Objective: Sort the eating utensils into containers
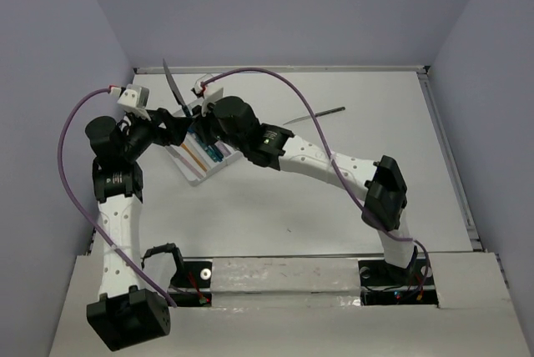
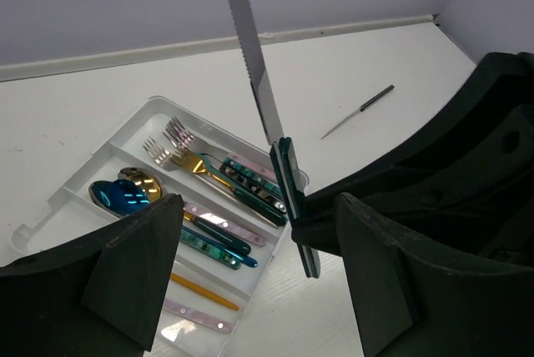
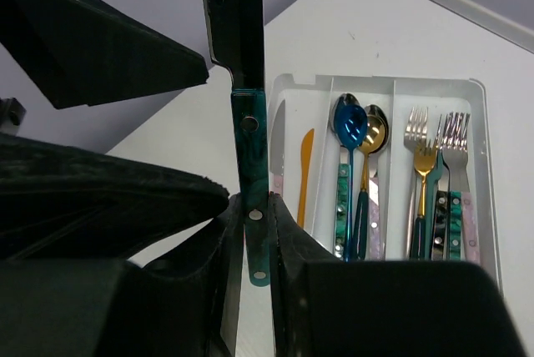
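Your right tool (image 3: pixel 250 228) pinches teal-handled serrated steel knife (image 3: pixel 249 123) upright by handle end; left tool (image 2: pixel 254 215) gapes wide nearby. Risk: blade pivots, drops outside clear three-compartment plastic tray (image 3: pixel 375 80).

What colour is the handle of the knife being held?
Marbled teal with silver rivets; the knife shows best in the right wrist view.

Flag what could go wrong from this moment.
The right hand grips the teal-handled knife near its handle end, blade upright: it could pivot or slip. The open left hand sits close beside it above the tray; the hands might collide or knock the tray. One utensil lies far off on the table and could be missed.
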Controlling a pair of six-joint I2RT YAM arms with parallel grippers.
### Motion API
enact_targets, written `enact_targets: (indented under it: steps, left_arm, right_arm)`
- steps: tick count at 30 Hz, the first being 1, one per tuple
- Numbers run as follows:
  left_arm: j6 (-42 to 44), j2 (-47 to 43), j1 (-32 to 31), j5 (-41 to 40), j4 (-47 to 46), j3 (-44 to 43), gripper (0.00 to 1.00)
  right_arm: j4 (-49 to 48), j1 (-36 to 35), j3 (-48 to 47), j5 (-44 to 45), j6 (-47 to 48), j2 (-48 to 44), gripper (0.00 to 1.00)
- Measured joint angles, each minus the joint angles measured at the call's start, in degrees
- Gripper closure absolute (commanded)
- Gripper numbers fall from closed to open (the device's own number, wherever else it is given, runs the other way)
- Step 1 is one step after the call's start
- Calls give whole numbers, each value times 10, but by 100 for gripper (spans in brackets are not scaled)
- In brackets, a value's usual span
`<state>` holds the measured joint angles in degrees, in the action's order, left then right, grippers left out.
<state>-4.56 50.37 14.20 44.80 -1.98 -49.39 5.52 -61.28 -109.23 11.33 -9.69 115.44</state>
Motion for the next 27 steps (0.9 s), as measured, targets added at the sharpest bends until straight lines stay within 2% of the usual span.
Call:
enact_targets:
  steps: [2,7,12,15,18,21,23,24,25,27]
  left_arm:
    - [-9,7,0,-7,-9,5,21]
    - [-35,16,-1,-19,-26,15,38]
    - [-51,16,-3,-18,-44,24,42]
    - [-59,16,-3,-17,-53,34,54]
    - [-63,16,-3,-17,-55,40,86]
    - [-70,16,-3,-16,-56,41,99]
    - [-71,15,-6,-19,-59,41,100]
    - [-72,15,-6,-21,-59,41,100]
    - [-73,16,-7,-25,-59,42,100]
    - [-80,19,-7,-31,-60,43,100]
  right_arm:
    - [0,-3,-7,-4,0,0,100]
    - [0,-10,-17,-15,0,5,100]
    - [0,-12,-26,-31,-2,19,100]
    - [0,-14,-28,-37,-4,28,100]
    - [0,-16,-28,-42,-5,38,100]
    - [0,-16,-28,-43,-7,40,100]
    - [0,-16,-28,-43,-7,40,98]
    - [0,-16,-28,-42,-6,40,85]
    - [0,-16,-28,-40,-6,40,52]
    - [2,-16,-28,-35,-3,40,32]
